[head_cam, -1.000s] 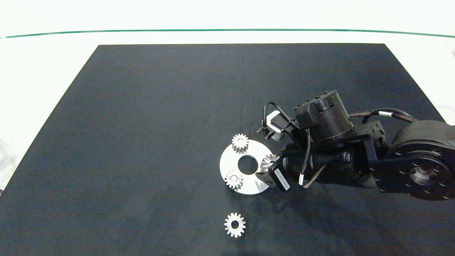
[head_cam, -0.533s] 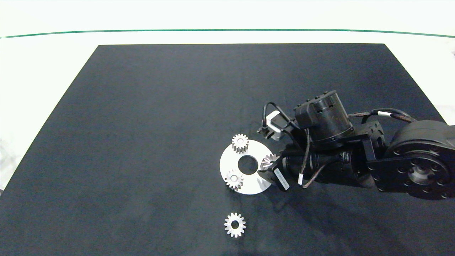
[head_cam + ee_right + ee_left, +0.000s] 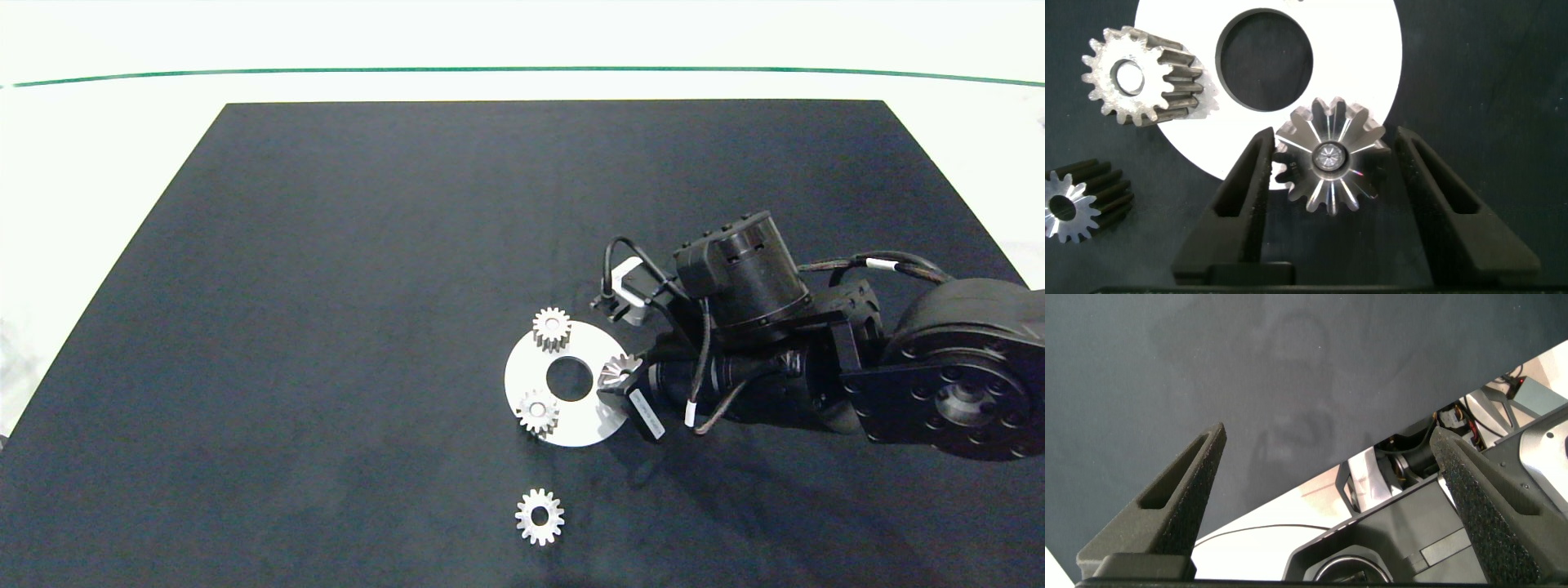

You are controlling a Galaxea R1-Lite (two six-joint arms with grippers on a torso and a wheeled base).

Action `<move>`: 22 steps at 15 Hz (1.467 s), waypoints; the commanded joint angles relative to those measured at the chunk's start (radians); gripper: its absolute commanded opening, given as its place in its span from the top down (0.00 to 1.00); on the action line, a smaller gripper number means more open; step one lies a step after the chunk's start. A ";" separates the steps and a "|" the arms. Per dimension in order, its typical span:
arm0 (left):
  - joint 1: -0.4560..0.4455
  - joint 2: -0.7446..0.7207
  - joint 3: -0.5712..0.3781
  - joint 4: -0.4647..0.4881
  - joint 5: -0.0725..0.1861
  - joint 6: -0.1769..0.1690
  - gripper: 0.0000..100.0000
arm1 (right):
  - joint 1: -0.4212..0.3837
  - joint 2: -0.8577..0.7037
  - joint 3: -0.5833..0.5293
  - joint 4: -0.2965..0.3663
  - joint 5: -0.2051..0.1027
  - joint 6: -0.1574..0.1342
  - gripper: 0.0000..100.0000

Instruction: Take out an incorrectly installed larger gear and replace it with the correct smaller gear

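The larger gear (image 3: 615, 371) (image 3: 1331, 155), with pointed teeth and a dark tapered body, stands at the right rim of the white disc (image 3: 589, 425). My right gripper (image 3: 624, 382) (image 3: 1333, 137) is open and straddles it. One finger (image 3: 1245, 196) touches its teeth, and the other finger (image 3: 1437, 196) shows a thin gap. Two smaller gears (image 3: 552, 328) (image 3: 538, 412) sit on the disc. A third smaller gear (image 3: 539, 516) lies loose on the mat in front of the disc. My left gripper (image 3: 1331, 482) is open and holds nothing. It shows only in the left wrist view.
The black mat (image 3: 326, 286) covers the table, with a white border (image 3: 98, 163) around it. The right arm (image 3: 816, 367) lies across the mat's right side. In the left wrist view, the mat's edge and parts of the robot base (image 3: 1413, 531) show.
The right gripper's fingers have drawn in closer around the larger gear, the near finger moving toward it. The gears and disc have not shifted.
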 commanded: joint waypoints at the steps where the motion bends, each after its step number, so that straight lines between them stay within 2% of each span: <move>1: -0.001 -0.003 0.000 0.004 -0.001 0.002 0.00 | 0.002 0.010 0.000 0.000 0.000 -0.001 0.48; 13: 0.001 -0.009 0.008 0.004 -0.001 0.003 0.00 | 0.003 0.008 0.012 0.000 0.000 0.002 0.72; 22: 0.001 -0.011 0.014 0.004 -0.001 0.005 0.00 | 0.011 -0.049 0.017 0.002 0.000 -0.006 0.72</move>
